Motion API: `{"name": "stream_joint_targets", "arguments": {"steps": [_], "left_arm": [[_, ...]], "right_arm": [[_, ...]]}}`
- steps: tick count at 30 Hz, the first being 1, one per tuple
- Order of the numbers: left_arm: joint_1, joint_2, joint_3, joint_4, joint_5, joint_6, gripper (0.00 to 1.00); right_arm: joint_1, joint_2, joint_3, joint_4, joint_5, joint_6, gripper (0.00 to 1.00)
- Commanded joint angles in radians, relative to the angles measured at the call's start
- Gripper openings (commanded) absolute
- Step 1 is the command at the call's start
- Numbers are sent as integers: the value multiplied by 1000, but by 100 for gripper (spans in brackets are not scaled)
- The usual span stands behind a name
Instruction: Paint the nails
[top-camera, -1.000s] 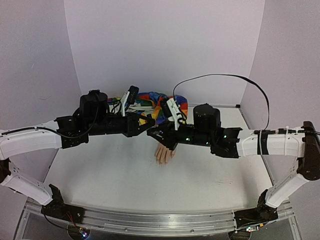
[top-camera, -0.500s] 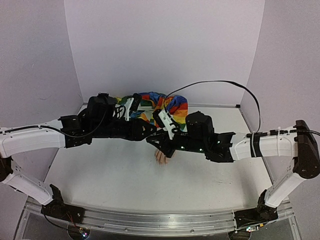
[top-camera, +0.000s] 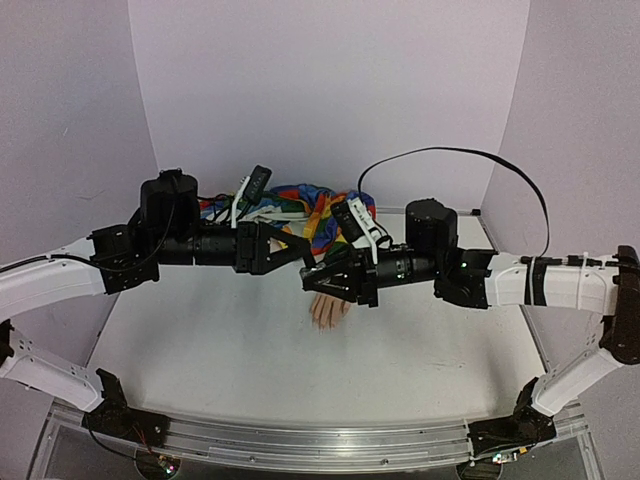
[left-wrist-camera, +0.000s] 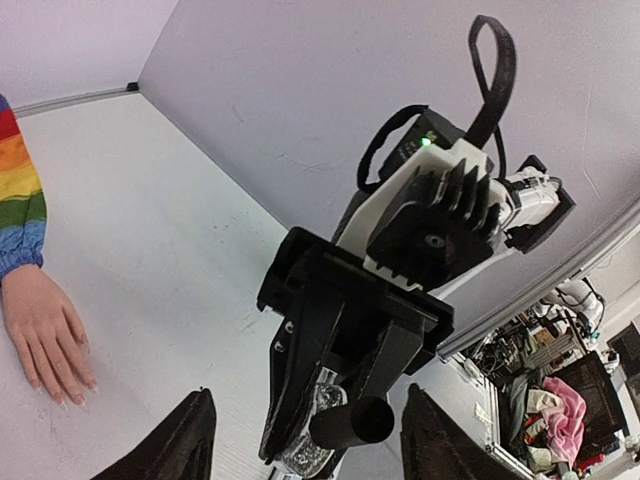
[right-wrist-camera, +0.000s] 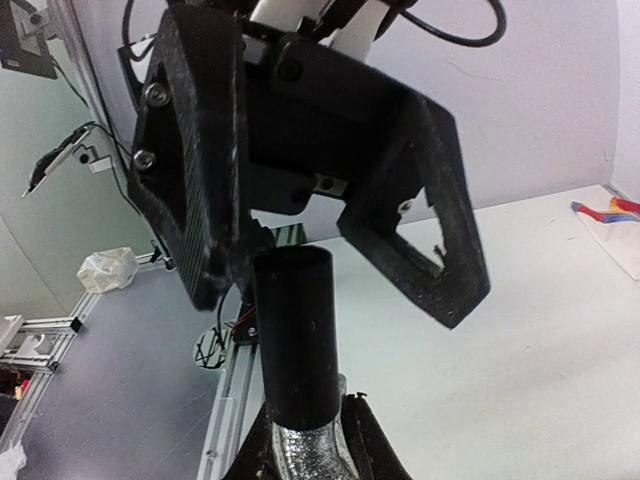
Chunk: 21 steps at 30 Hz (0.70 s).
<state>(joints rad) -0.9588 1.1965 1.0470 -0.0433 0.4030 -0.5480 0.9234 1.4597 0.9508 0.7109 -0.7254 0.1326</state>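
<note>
Both arms are up off the worktop (top-camera: 250, 350) now; half a second ago they were bunched low and close together over the sleeve (top-camera: 310, 205), and since then they have lifted and drawn apart a little, so the two tools meet nose to nose above the table.

The right end effector (top-camera: 313, 277) is clamped on a small glittery bottle (right-wrist-camera: 305, 455), its black cap (right-wrist-camera: 293, 330) pointing straight out towards its partner; the left end effector (top-camera: 297, 250) stands wide, one finger on either side of that cap, and we see daylight between the far finger and the cap, so nothing is gripped there yet. Whether the near finger touches the cap we cannot tell; it is very close.

What does that mean for us? We read it as the set-up for unscrewing; the cap looks seated on the bottle, so no brush is out and no polish has gone anywhere.

The hand (top-camera: 328, 309) lies flat on the worktop just below and in front of the meeting point, fingers towards the near edge; its nails (left-wrist-camera: 62, 398) are tiny and look bare from the left wrist view, though they are too small to be sure. The next thing needed, we judge, is for the left fingers to close squarely on the cap; an off-centre bite could tilt the bottle in the right grip.
</note>
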Motion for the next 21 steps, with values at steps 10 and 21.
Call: {"name": "stream_joint_targets", "arguments": {"steps": [10, 21], "left_arm": [[5, 28, 35, 109, 123, 30, 33], [-37, 50, 10, 74, -191, 77, 0]], "right_arm": [[-2, 9, 64, 75, -50, 34, 0], [37, 51, 56, 26, 787, 33, 0]]}}
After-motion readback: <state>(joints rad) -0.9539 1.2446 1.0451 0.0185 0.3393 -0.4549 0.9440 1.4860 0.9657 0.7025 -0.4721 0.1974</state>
